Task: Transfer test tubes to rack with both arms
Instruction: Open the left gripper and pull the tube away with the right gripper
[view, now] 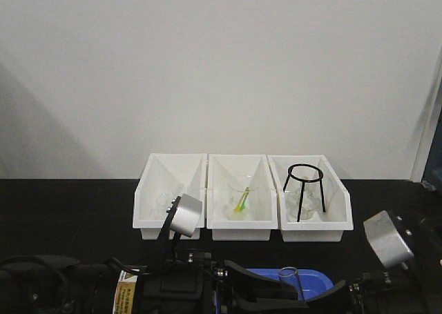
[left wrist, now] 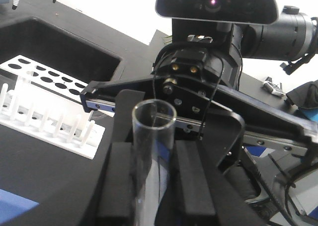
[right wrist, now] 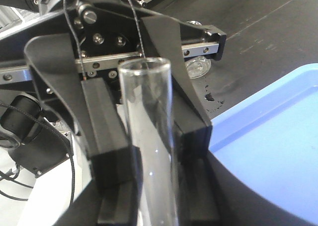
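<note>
A clear glass test tube (view: 289,276) stands upright between both grippers, over the blue tray (view: 314,281). My left gripper (view: 293,292) reaches in from the left and my right gripper (view: 321,297) from the right. In the left wrist view the tube (left wrist: 154,136) sits between black pads (left wrist: 118,181) that press on both its sides, and my left gripper (left wrist: 155,198) is shut on it. In the right wrist view the tube (right wrist: 146,102) is again flanked tightly by pads (right wrist: 107,136), and my right gripper (right wrist: 159,208) is shut on it. The white rack (left wrist: 74,136) lies to the left, with none of the tubes in it.
Three white open-fronted bins (view: 170,224) stand at the back of the black table. The middle one holds glassware with a yellow-green item (view: 242,202), the right one a black wire tripod (view: 304,190). The blue tray (right wrist: 278,151) lies under the right gripper.
</note>
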